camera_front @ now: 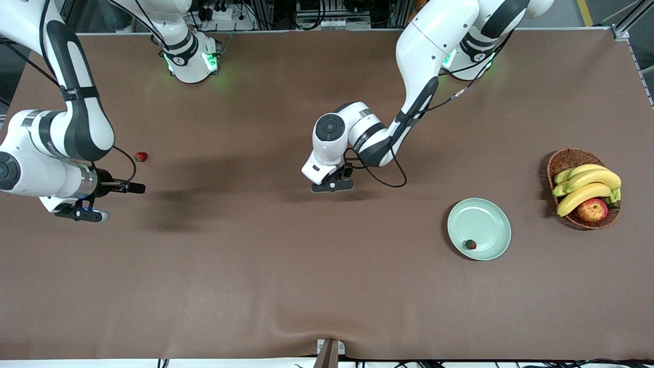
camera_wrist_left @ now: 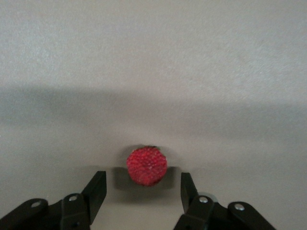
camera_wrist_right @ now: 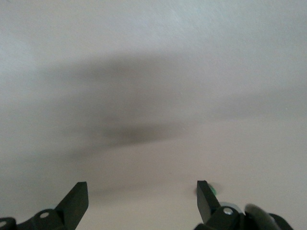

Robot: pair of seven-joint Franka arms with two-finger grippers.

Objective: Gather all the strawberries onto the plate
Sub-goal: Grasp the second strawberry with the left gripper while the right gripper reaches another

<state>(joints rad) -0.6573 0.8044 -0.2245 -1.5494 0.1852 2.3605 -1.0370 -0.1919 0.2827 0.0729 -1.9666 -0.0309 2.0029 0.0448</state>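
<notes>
One strawberry (camera_wrist_left: 147,166) lies on the brown table just ahead of my left gripper (camera_wrist_left: 143,179), level with its fingertips; the gripper is open and low over the table's middle (camera_front: 333,186), hiding that berry in the front view. A second strawberry (camera_front: 469,244) lies in the pale mint-green plate (camera_front: 485,220), near the rim closest to the front camera. A third strawberry (camera_front: 141,156) lies on the table toward the right arm's end. My right gripper (camera_front: 82,213) hangs open and empty over bare table by that berry, which its wrist view (camera_wrist_right: 141,184) only partly shows.
A brown wicker basket (camera_front: 567,158) with bananas (camera_front: 587,186) and a red-yellow apple (camera_front: 592,209) stands at the left arm's end of the table, beside the plate. A cable loops under the left wrist (camera_front: 388,179).
</notes>
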